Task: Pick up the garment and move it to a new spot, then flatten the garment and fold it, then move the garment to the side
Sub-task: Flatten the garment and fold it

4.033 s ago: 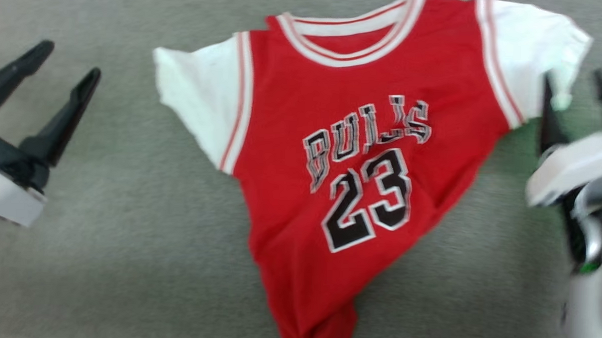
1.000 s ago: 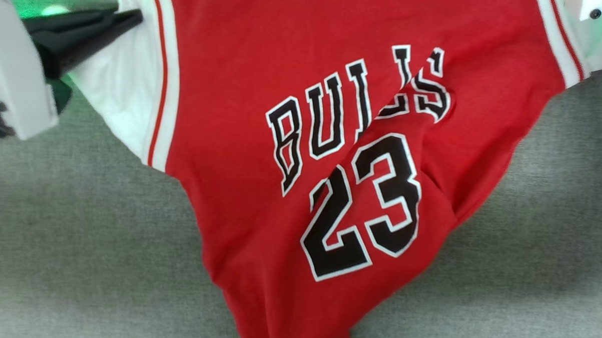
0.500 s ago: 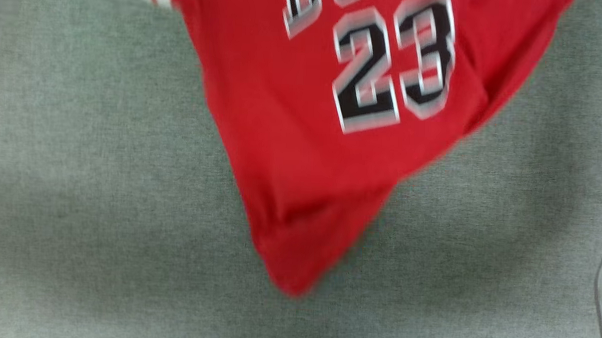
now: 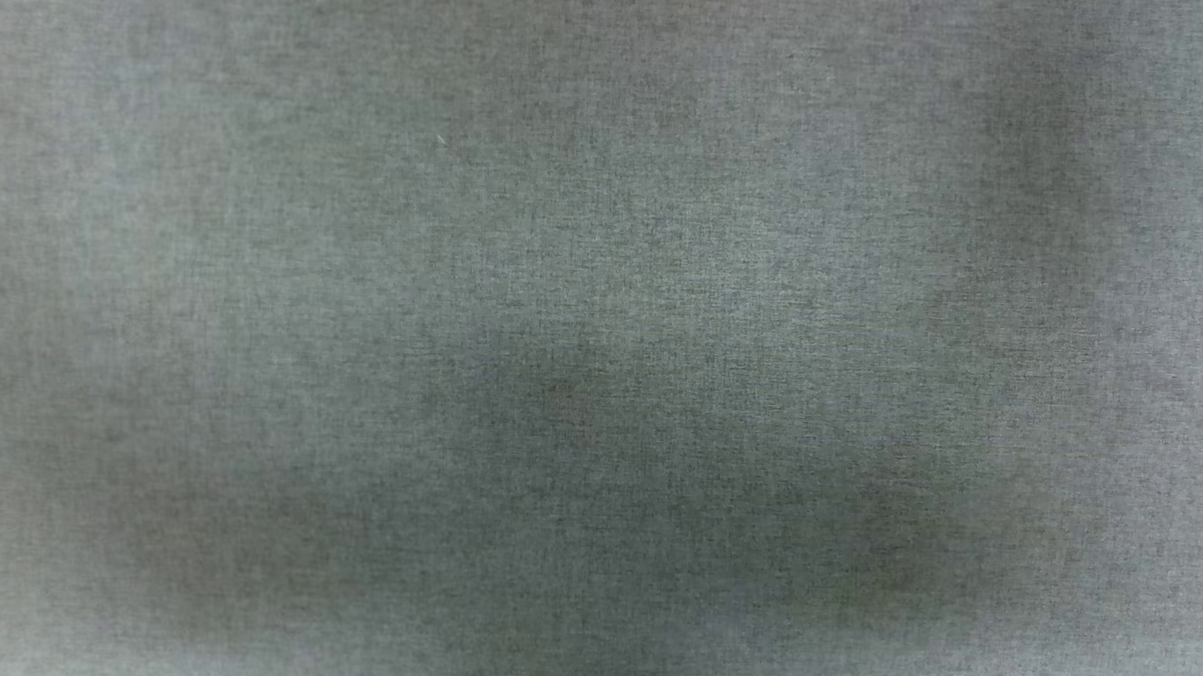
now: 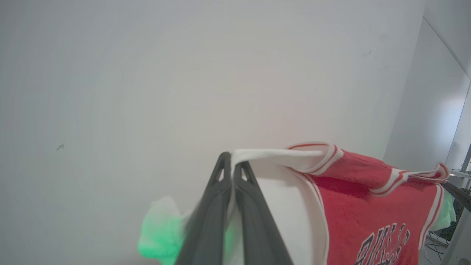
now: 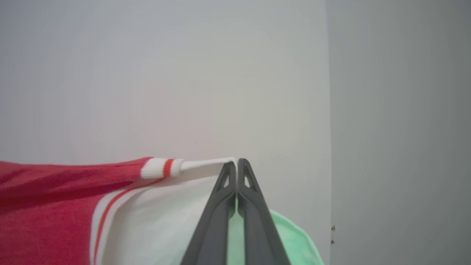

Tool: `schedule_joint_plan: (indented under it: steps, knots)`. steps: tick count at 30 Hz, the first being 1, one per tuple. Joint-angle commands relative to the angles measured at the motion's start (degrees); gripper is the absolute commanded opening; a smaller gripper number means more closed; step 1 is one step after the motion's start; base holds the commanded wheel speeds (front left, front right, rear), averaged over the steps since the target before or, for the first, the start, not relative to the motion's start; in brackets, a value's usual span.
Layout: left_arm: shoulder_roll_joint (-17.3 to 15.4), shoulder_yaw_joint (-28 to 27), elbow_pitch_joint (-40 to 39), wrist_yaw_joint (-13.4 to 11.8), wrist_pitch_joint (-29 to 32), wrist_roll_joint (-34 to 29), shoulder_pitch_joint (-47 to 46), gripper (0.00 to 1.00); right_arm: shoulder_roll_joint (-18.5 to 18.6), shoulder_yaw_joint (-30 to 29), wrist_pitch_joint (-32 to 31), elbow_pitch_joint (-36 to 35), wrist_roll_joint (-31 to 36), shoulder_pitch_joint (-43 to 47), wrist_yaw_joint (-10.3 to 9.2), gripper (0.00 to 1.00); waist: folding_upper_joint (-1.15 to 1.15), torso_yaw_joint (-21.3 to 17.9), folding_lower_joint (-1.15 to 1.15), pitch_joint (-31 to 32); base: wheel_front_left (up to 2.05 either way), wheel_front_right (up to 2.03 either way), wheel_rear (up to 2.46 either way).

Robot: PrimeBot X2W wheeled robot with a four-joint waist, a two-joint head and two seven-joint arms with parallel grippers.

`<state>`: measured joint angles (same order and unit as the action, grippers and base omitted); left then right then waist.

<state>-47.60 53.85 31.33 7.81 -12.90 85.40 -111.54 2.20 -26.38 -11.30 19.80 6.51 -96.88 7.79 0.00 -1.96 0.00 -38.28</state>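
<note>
In the left wrist view, the left gripper (image 5: 232,164) sits at lower centre, pinched together on the white sleeve edge of the shirt (image 5: 371,206). The shirt hangs toward the lower right before a pale wall (image 5: 147,73). In the right wrist view, the right gripper (image 6: 236,162), at lower centre, is clamped on the other white sleeve, and the red body reaches to the lower left. The head view looks onto a grey cloth surface (image 4: 604,278) with soft shadows.
</note>
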Motion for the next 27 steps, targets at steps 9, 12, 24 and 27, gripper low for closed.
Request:
schedule_joint_plan:
  steps: [9, 12, 24, 27]
  knots:
    - [-1.82, 0.2, -2.11, -0.51, -1.6, 4.42, 8.47, 0.0, 1.06, 2.75, 3.86, 6.01, 2.42, 4.23, -0.52, 0.0, 0.0, 0.81, 0.0, 0.22, 0.0, 0.0, 0.0]
    - [-3.46, 0.19, -6.66, -0.45, -1.89, 6.83, 15.94, 0.0, 1.06, 4.74, 3.26, 4.74, 1.15, 9.76, -0.48, 0.0, 0.0, 0.85, 0.0, 0.44, 0.0, 0.0, 0.0]
    - [-7.59, -9.36, -27.62, -0.38, -2.28, 9.38, 53.52, 0.0, 1.84, 14.88, -12.79, -20.23, -13.63, 46.82, -0.35, 0.0, 0.0, 1.94, 0.0, 5.55, 0.0, 0.0, 0.0]
    - [-6.68, -13.11, -30.38, -0.38, -2.21, 7.19, 63.03, 0.0, 1.44, 15.24, -19.2, -28.19, -16.95, 56.67, -0.35, 0.0, 0.0, 2.09, 0.0, 7.28, 0.0, 0.0, 0.0]
